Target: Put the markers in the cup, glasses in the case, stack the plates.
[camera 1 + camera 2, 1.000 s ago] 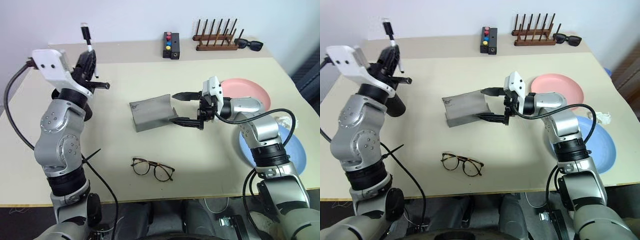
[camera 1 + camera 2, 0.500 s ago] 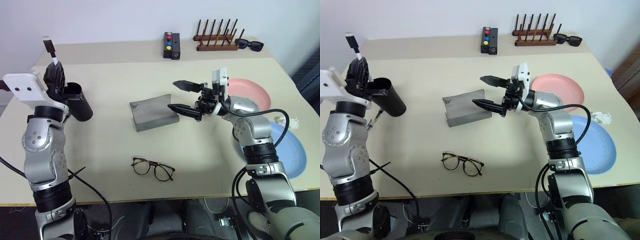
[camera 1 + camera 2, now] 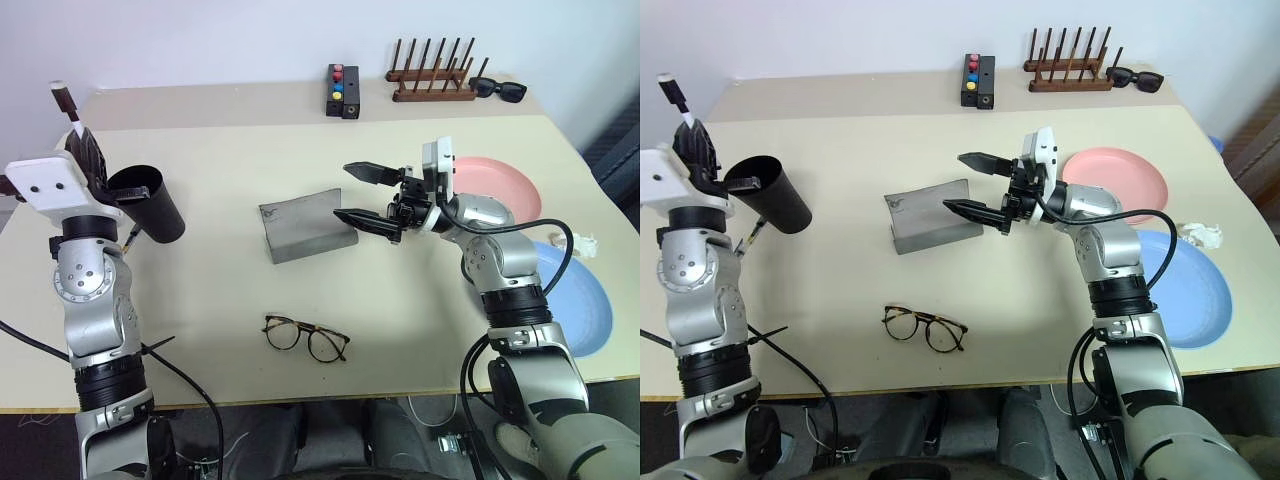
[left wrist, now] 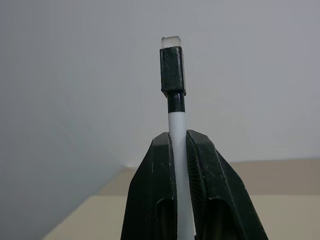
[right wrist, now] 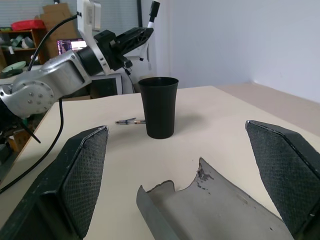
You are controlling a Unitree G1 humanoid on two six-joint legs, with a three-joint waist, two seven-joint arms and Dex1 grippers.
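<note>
Left eye view shows the beige counter point(image 3: 300, 300) with the task's things spread across it. At the right edge lie 2 plates: the blue plate point(image 3: 585, 300) nearer, partly behind the right arm, and the pink plate point(image 3: 500, 185) just beyond it, unstacked. Whether their rims touch cannot be told.

In the middle, the grey case point(image 3: 305, 228) lies open, its lid standing up. The right fingers point(image 3: 362, 195) are spread wide, holding nothing, hovering just right of the case and pointing left toward it.

On the left stands the black cup point(image 3: 150, 203), upright on the counter. Just left of it, the left fingers point(image 3: 695, 148) are closed tight on a marker point(image 3: 675, 98), which sticks up above them, white body with a black cap; the left wrist view shows the marker point(image 4: 175, 115) clamped between the 2 fingers point(image 4: 150, 200). It is raised beside the cup, not in it. Another marker point(image 5: 131, 121) lies flat on the counter just beside the cup, on its left.

The glasses point(image 3: 306, 338) rest near the front edge, folded, well apart from the case.

Along the far edge sit a wooden rack point(image 3: 432, 75), black sunglasses point(image 3: 497, 90) just right of it, and a black button box point(image 3: 342, 92) to its left.
</note>
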